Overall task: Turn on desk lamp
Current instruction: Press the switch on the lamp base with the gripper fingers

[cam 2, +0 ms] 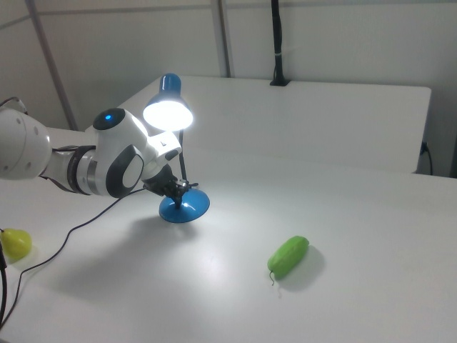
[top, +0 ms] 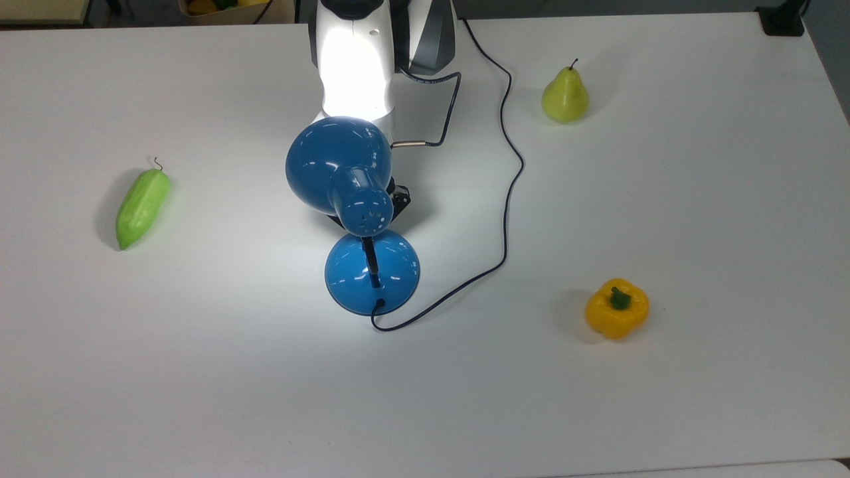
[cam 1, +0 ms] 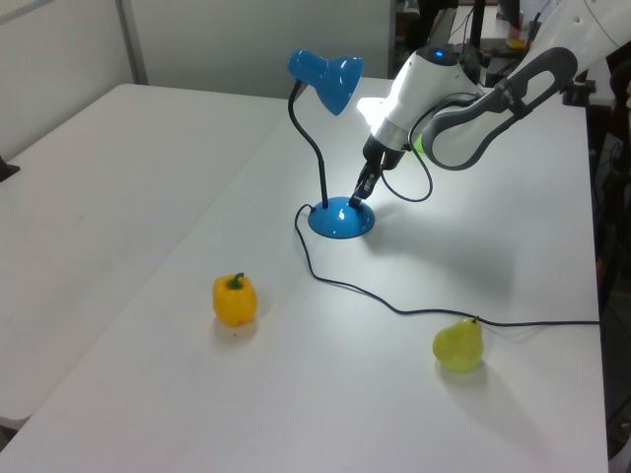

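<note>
White desk (top: pixel 199 372) surface is carrying all items. Going near to far in the top view: a yellow bell pepper (top: pixel 617 309) is lying toward the top view's right; the desk lamp (top: pixel 352 212) is standing at centre on its round blue base, its dome shade glowing and casting a bright pool over the desk and the arm; a green cucumber-like vegetable (top: pixel 142 207) is lying well apart toward the top view's left; a green pear (top: pixel 565 96) is sitting farther back on the top view's right. A thin black cord (top: pixel 505 199) is trailing from the base toward the far edge. The tool (cam 1: pixel 359 193) is touching the far side of the base; its fingers are pressed together.
</note>
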`<state>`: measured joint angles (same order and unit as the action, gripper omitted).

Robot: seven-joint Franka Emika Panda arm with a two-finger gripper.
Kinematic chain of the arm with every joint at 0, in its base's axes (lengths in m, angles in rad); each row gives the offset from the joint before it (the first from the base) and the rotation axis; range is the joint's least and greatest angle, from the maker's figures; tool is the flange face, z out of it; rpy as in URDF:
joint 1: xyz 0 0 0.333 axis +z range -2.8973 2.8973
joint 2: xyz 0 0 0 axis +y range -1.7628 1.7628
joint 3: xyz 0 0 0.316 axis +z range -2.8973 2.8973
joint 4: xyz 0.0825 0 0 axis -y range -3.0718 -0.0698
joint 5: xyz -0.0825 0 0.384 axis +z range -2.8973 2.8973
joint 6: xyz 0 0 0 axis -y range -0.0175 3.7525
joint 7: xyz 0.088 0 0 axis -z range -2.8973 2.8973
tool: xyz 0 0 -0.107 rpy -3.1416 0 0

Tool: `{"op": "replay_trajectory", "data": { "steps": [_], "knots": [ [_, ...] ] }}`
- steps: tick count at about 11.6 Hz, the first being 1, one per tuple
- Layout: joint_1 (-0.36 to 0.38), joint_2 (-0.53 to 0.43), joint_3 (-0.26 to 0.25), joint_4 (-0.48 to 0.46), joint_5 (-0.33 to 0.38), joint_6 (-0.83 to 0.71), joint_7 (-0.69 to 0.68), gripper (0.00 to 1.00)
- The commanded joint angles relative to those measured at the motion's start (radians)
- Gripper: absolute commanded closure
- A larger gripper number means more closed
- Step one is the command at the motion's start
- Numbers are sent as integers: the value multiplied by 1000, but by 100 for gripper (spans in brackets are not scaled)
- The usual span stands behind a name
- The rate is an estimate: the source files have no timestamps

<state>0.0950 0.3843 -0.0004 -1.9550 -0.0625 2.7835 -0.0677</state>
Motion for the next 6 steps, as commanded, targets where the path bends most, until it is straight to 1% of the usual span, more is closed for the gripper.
{"op": "replay_trajectory", "data": {
  "steps": [1,3,6],
  "knots": [
    [-14,51,-4,-7,-31,22,-11,100],
    [-17,38,-4,-7,-30,18,-6,100],
    [-18,-24,-3,-31,-28,5,6,100]
  ]
}}
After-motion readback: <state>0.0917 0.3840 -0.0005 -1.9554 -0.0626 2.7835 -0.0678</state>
